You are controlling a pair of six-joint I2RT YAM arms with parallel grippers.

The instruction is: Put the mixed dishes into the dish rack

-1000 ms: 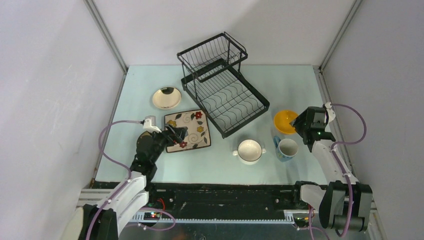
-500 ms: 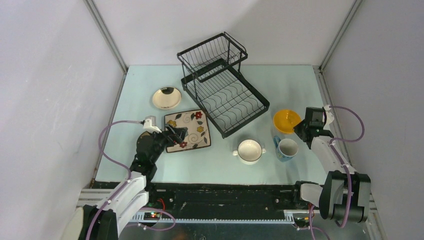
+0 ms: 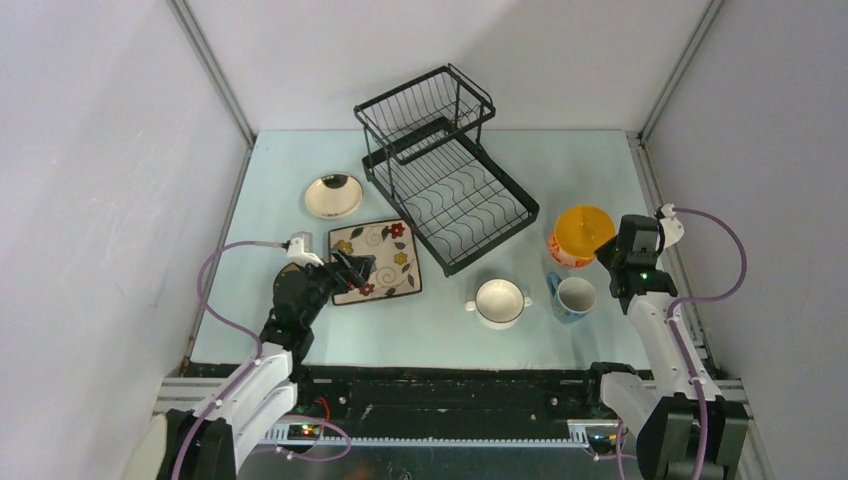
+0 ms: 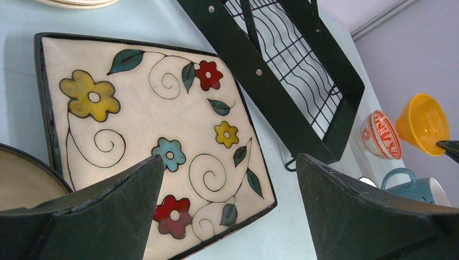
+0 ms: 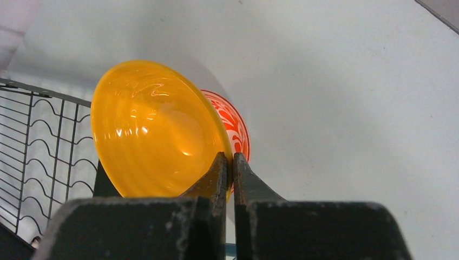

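Dish rack point(image 3: 455, 205) empty; right hand point(image 5: 230, 162) grips the yellow bowl point(image 5: 157, 130) by its rim, left hand point(image 3: 353, 268) spread wide above square plate point(image 4: 151, 124).

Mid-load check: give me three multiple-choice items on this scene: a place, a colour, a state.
1. The white two-handled cup stands: A left of the square plate; B between the square plate and the blue mug; C right of the blue mug.
2. The bowl in the right gripper is: A brown; B blue; C yellow.
3. The left gripper is: A open above the square plate; B shut on it; C shut on nothing.
B, clear in the top view; C, the pinched rim is yellow; A, its wrist view shows a wide gap over the plate.
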